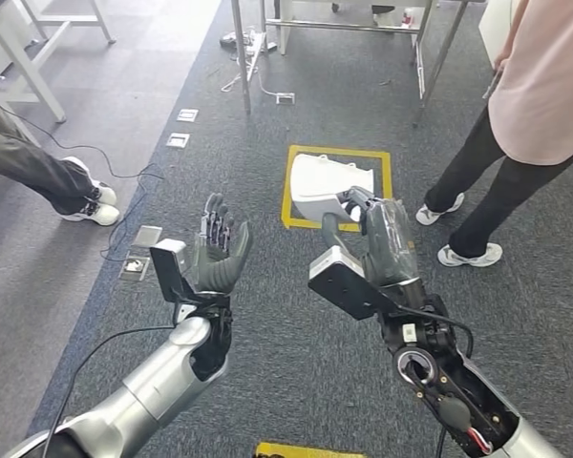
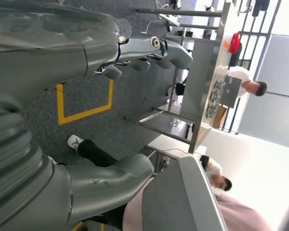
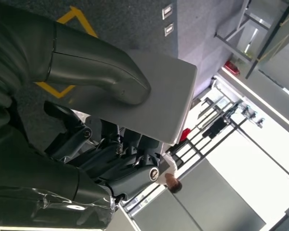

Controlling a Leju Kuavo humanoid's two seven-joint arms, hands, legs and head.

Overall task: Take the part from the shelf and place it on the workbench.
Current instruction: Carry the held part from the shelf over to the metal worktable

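Left hand [image 1: 217,250] raised, palm inward, fingers spread, holding nothing. Right hand [image 1: 373,229] grips white part [image 1: 327,184] at near edge, thumb on top face, fingers curled beneath; part carried over carpet, above yellow floor square [image 1: 337,153]. Person [image 1: 536,86] stands right. Part looks rigid, light, smooth moulded plastic; judged slippery, edge grip could tip, so firm pinch nearer middle safer. Right wrist view shows thumb [image 3: 99,67] pressed on panel, fingers under; left wrist view shows bench frame [image 2: 197,86] beyond.
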